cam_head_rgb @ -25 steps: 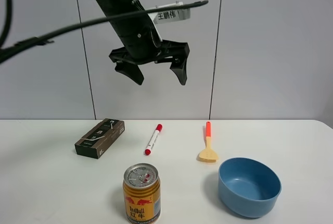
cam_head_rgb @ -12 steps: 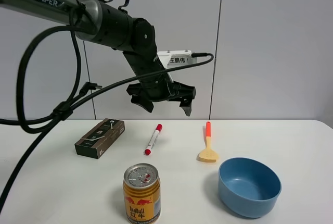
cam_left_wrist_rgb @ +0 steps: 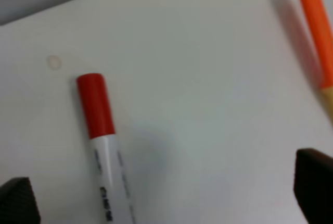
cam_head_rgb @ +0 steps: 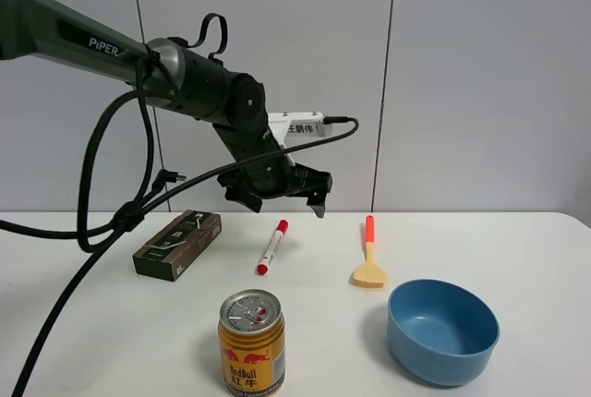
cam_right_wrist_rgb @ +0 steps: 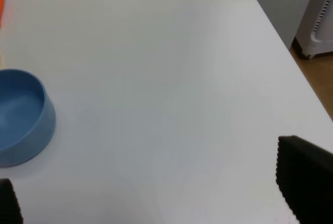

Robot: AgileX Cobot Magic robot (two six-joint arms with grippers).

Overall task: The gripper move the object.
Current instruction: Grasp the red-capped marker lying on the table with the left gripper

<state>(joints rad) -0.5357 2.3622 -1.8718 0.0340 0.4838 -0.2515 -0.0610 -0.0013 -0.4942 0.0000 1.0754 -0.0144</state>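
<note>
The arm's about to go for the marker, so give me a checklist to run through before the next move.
1. Left gripper open: ok, jaws spread wide.
2. Marker lying free on the table: ok, nothing touches it.
3. Marker centred between the jaws: not ok, in the left wrist view it sits nearer one jaw.
4. Spatula apart from the marker: ok.
5. Gripper at grasp height: not ok, it hangs above the table.

Dark box, Red Bull can (upright), orange-handled spatula and blue bowl, all apart on a white table.
</note>
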